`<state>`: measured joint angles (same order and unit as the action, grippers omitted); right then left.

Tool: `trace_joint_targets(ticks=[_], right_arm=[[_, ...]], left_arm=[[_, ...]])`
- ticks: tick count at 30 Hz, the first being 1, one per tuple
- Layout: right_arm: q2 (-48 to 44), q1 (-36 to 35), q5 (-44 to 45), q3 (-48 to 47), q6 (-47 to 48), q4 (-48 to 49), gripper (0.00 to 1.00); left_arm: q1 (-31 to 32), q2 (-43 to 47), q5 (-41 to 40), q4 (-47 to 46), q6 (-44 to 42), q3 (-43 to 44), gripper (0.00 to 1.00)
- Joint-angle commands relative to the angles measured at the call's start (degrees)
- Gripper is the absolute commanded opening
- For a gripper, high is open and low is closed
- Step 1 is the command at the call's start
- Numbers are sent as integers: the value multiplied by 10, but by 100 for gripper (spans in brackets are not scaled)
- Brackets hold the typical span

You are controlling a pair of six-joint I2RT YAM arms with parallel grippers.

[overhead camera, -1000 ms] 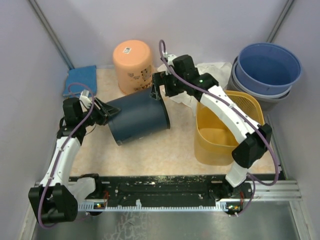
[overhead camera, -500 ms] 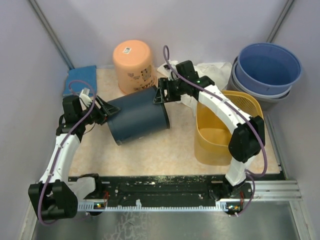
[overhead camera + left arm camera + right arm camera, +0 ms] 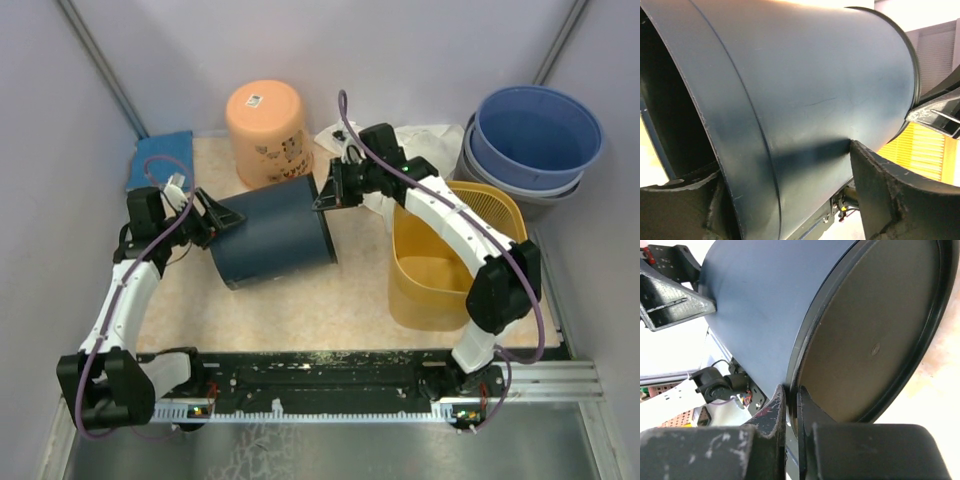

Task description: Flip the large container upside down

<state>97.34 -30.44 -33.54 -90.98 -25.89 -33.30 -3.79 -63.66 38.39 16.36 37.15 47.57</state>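
The large container (image 3: pixel 275 232) is a dark blue bucket lying on its side, mouth toward the left and base toward the right. My left gripper (image 3: pixel 212 222) stands open astride the mouth rim. One finger is inside the container (image 3: pixel 805 85) and the other finger (image 3: pixel 890 190) is outside against the wall, so my left gripper (image 3: pixel 785 170) has the thin wall loosely between its jaws. My right gripper (image 3: pixel 325 198) is at the upper back edge of the base. In the right wrist view the right gripper (image 3: pixel 790 390) is shut on the raised bottom rim of the container (image 3: pixel 760 300).
An orange tub (image 3: pixel 265 120) stands upside down just behind the container. A yellow slatted basket (image 3: pixel 450 255) sits to the right under my right arm. Stacked blue and grey basins (image 3: pixel 535 135) fill the far right corner. A blue cloth (image 3: pixel 160 158) and a white cloth (image 3: pixel 425 138) lie at the back.
My right gripper has come to the container's base and closed on its bottom rim. My left gripper has opened wider around the mouth rim. The container has shifted slightly.
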Motion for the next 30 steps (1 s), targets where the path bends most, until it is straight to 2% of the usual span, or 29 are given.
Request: trace_joint_targets(ticks=[1,4,8,11,17,22,30], right_arm=[[-82,-9,31,-40,10,47,0],[-107,-10,94,-60,28,26,0],[-135,-17,204,-86,65,11,0],[-134,-56,319,-117,119,-14,0],[-118,-140,450,-168,207,-35,0],[-86,-217,475,-168,246,-29,0],[-47,-255,329,-147,195,6,0]], left_arm=[[2,-11,-6,53,-40,10,84],[3,-9,-27,87,-62,36,99],[2,-1,-63,127,-90,71,99],[2,8,-96,148,-103,97,99],[2,27,-152,165,-107,121,99],[2,35,-167,186,-97,150,99],[2,64,-240,213,-78,207,99]])
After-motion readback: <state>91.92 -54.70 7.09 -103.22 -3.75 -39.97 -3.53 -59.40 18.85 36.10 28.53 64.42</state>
